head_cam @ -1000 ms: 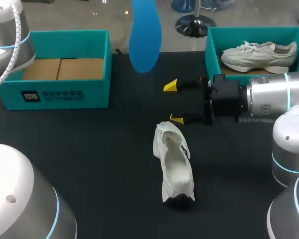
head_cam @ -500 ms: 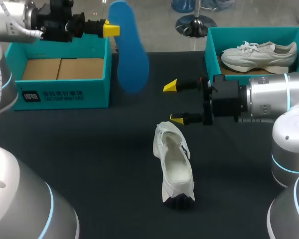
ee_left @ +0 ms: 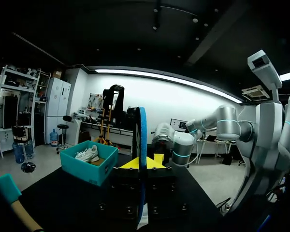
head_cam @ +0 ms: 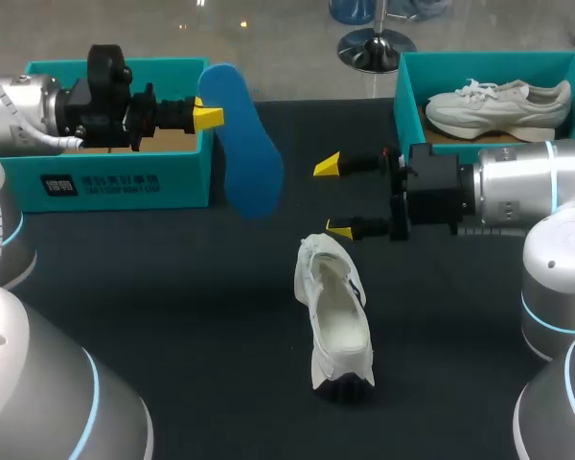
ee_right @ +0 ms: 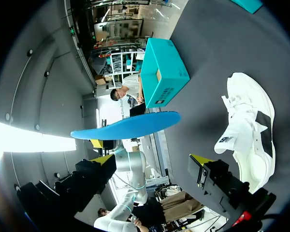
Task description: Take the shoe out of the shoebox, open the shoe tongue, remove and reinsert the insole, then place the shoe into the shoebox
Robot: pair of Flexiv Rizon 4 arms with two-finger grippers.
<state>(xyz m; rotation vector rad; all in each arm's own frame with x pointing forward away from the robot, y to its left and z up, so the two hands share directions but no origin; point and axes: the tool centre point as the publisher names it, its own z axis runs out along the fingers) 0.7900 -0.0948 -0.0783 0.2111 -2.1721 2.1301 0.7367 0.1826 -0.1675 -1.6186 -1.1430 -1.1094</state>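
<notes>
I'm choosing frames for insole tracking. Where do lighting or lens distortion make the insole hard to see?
Head view: even light; the insole stands clear against the dark table. Left wrist view: it shows only edge-on in the left gripper, whose body lies in deep shadow. Right wrist view: the fisheye bows it into an arc, with strong glare past one end.

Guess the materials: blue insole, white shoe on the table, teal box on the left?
insole: probably foam, matte blue; a thin, even, slightly curved sheet.
shoe: looks like white fabric or synthetic, matte; the opened upper is soft and crumpled.
left shoebox: likely cardboard, smooth teal outside; plain brown panels show inside.
</notes>
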